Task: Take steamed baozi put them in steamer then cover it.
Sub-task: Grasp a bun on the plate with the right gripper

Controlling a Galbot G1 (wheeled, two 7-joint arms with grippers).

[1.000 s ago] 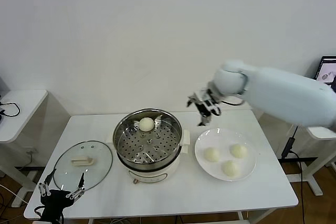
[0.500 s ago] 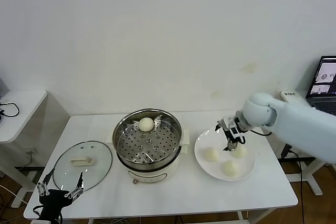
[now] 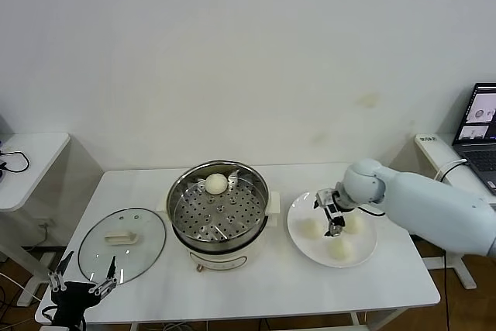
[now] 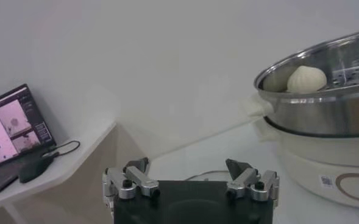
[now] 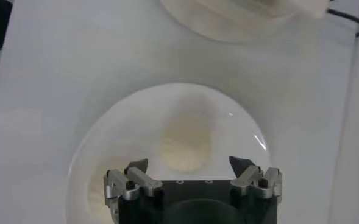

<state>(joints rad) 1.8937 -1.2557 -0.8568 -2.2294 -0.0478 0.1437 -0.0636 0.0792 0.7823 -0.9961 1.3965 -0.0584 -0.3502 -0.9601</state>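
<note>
The steamer (image 3: 219, 208) stands mid-table with one baozi (image 3: 216, 184) on its perforated tray; the left wrist view shows the same steamer (image 4: 325, 79) and baozi (image 4: 307, 78). Three more baozi (image 3: 311, 227) (image 3: 354, 224) (image 3: 339, 248) lie on a white plate (image 3: 364, 252). My right gripper (image 3: 333, 216) hovers open low over that plate, among the buns. In its wrist view a baozi (image 5: 185, 145) lies just ahead of the open right gripper (image 5: 190, 164), untouched. The cover (image 3: 122, 242) rests flat on the table's left. My left gripper (image 3: 81, 283) waits open at the near left edge.
The plate (image 5: 228, 140) sits right of the steamer, whose cream base (image 5: 246, 15) shows below its steel pot. A side table (image 3: 23, 164) stands to the left. A laptop (image 3: 479, 122) sits on another table at the far right and a different one appears in the left wrist view.
My right arm swung from behind the steamer's right side down over the plate, then shifted slightly left between the baozi. The left gripper barely drifted.
</note>
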